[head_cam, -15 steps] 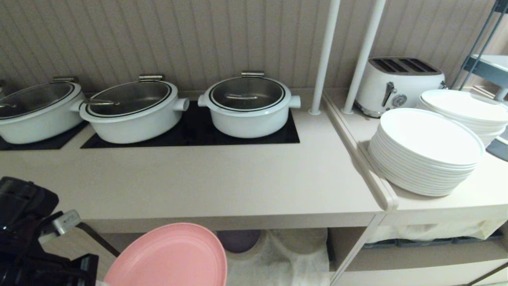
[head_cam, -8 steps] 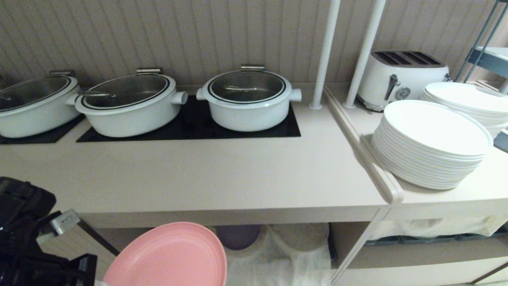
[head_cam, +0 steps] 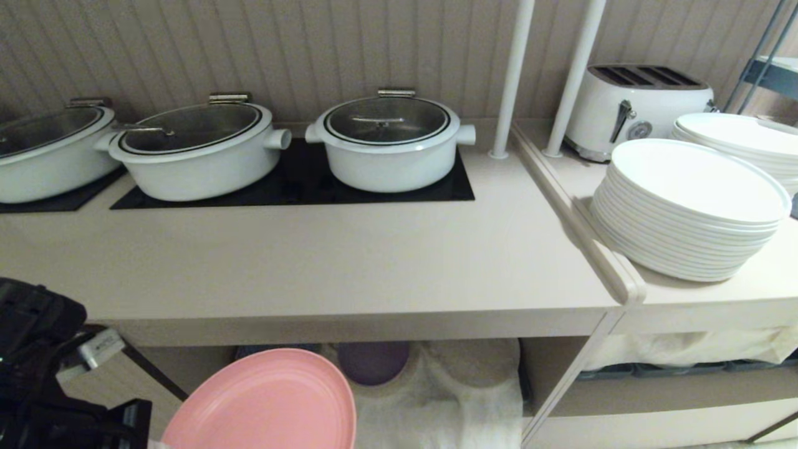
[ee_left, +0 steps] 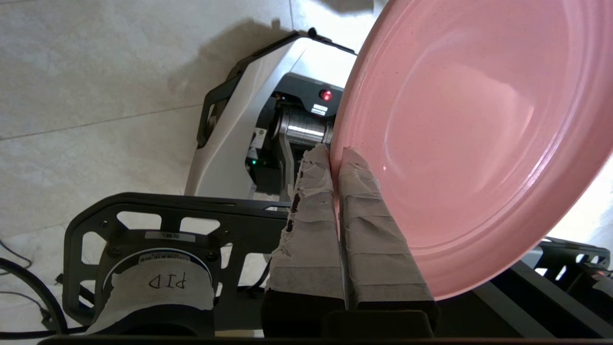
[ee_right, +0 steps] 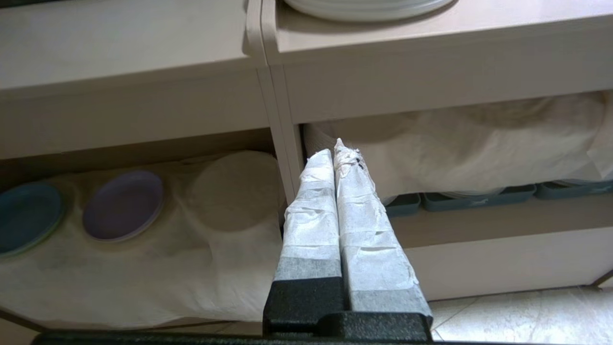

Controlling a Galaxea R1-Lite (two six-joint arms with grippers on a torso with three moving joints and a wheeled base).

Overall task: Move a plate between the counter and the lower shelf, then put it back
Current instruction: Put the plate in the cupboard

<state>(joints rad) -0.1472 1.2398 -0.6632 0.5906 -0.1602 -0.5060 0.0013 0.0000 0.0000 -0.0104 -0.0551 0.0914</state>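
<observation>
Gripping the pink plate [ee_left: 474, 139] by its rim with the left gripper [ee_left: 335, 155], taped fingers [ee_left: 311, 211] pinched tight on either side of the edge, one against the upper face and one underneath. Holding the plate in the air at the near left [head_cam: 265, 405], below the front edge of the counter [head_cam: 349, 262] and in front of the lower shelf [head_cam: 436, 399], touching neither. Tilting the plate, its hollow face turned up toward the head camera. Showing the robot's own base [ee_left: 249, 124] and pale floor tiles [ee_left: 96, 72] beyond the plate in the left wrist view. Standing on the black panels [head_cam: 299, 184] at the far side of the counter: three white lidded pots [head_cam: 389, 146], the leftmost cut off by the picture edge. Lying under a white cloth [ee_right: 215, 268] in the lower shelf: round plate stacks, with a purple plate [ee_right: 122, 206] and a blue plate [ee_right: 26, 215] on top of the cloth, the purple one just right of the blue. Resting on the adjoining top to the right: two stacks of white plates [head_cam: 689, 206] and a white toaster [head_cam: 645, 103] behind them. Hanging low in front of the divider between the two cubbies: the right gripper [ee_right: 337, 151], fingers pressed together on nothing, grey-blue trays [ee_right: 469, 199] showing under more cloth in the right cubby.
</observation>
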